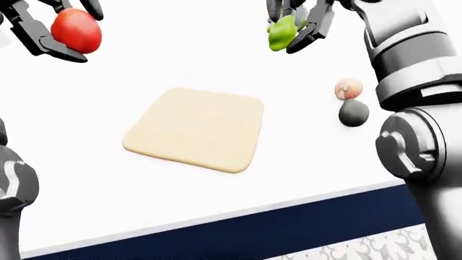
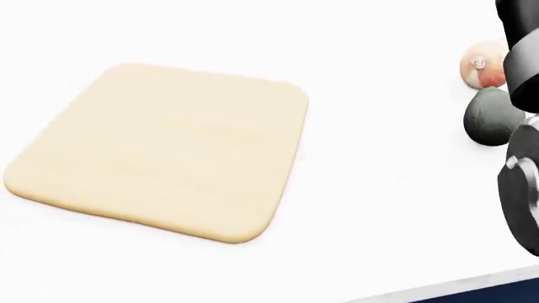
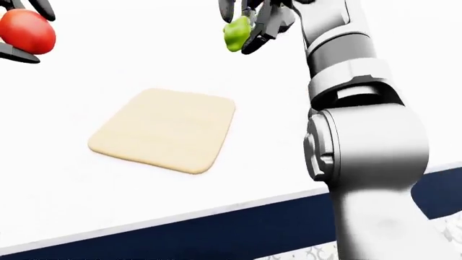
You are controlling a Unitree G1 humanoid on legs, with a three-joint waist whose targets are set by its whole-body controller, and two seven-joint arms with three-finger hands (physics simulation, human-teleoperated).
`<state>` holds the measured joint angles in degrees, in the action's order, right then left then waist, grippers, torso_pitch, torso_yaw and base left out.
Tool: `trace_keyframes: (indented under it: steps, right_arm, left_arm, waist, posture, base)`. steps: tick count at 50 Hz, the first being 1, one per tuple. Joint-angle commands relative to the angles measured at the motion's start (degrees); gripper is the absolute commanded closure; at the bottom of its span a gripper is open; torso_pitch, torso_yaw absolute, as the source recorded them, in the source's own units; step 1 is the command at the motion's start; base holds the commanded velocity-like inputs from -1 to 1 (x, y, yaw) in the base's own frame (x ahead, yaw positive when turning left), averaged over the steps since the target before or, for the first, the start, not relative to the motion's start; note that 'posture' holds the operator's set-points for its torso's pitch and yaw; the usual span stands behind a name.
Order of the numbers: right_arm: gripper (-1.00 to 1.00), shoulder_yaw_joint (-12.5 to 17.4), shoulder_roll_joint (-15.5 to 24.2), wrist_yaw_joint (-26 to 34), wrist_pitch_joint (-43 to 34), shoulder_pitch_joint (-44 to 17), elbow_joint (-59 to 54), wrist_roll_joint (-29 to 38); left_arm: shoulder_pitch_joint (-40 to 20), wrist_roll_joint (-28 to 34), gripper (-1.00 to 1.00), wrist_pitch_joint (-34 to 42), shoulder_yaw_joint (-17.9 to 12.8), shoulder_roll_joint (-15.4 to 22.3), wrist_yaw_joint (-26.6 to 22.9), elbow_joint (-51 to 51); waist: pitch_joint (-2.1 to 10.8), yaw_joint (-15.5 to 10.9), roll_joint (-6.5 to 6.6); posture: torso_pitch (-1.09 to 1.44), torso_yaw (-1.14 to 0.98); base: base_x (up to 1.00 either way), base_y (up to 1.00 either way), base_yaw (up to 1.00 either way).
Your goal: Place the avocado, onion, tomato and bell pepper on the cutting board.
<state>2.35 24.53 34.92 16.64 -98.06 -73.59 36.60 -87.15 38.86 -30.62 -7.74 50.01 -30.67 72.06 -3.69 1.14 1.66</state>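
Observation:
A bare tan cutting board (image 1: 199,129) lies on the white counter (image 1: 93,184). My left hand (image 1: 54,30) is raised at the top left of the left-eye view, shut on the red tomato (image 1: 75,30). My right hand (image 1: 297,26) is raised at the top, above and right of the board, shut on the green bell pepper (image 1: 281,32). The pale onion (image 1: 349,89) and the dark avocado (image 1: 353,113) rest side by side on the counter to the right of the board. In the head view my right arm partly hides the avocado (image 2: 487,120) and the onion (image 2: 482,64).
The counter's pale edge (image 1: 238,212) runs across the bottom of the left-eye view, with a dark blue cabinet face (image 1: 288,233) below it. My right arm (image 3: 361,157) fills much of the right-eye view.

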Motion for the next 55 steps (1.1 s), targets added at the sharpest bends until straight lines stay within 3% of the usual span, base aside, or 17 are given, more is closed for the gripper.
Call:
trace_keyframes:
  steps: [1,17,37,55]
  right_arm:
    - [1.0,0.58,0.0,-1.94,1.95,-2.62,2.28,-0.45]
    - [1.0,-1.73,-6.33,-11.25,5.34,-3.39,-0.53,5.48]
    - [1.0,-2.29,-13.89,-20.09,2.94,0.65,-2.27,11.28]
    - [1.0,-2.46,-15.99,-20.77,2.3,4.65,-2.64,13.48]
  left_arm:
    - [-2.09,-1.15,1.0,-0.44,-0.62,0.74,1.02,-1.97]
    - [-1.68,-2.54,1.0,-1.19,-0.94,1.43,1.22,-2.06]
    - [-1.22,-3.59,1.0,-1.54,-1.22,1.59,1.92,-1.67]
    - [0.07,-4.41,1.0,-2.0,-1.2,1.73,1.79,-1.88]
  waist:
    - [1.97,0.07,0.38]
    - [2.06,0.2,1.09]
    - [2.43,0.21,1.59]
    - [2.75,0.43,1.91]
  posture:
    - [0.0,0.0]
    - [0.0,0.0]
    - [0.0,0.0]
    - [0.0,0.0]
  base:
    - [0.0,0.0,0.0]
    - [0.0,0.0,0.0]
    - [0.0,0.0,0.0]
    - [0.0,0.0,0.0]
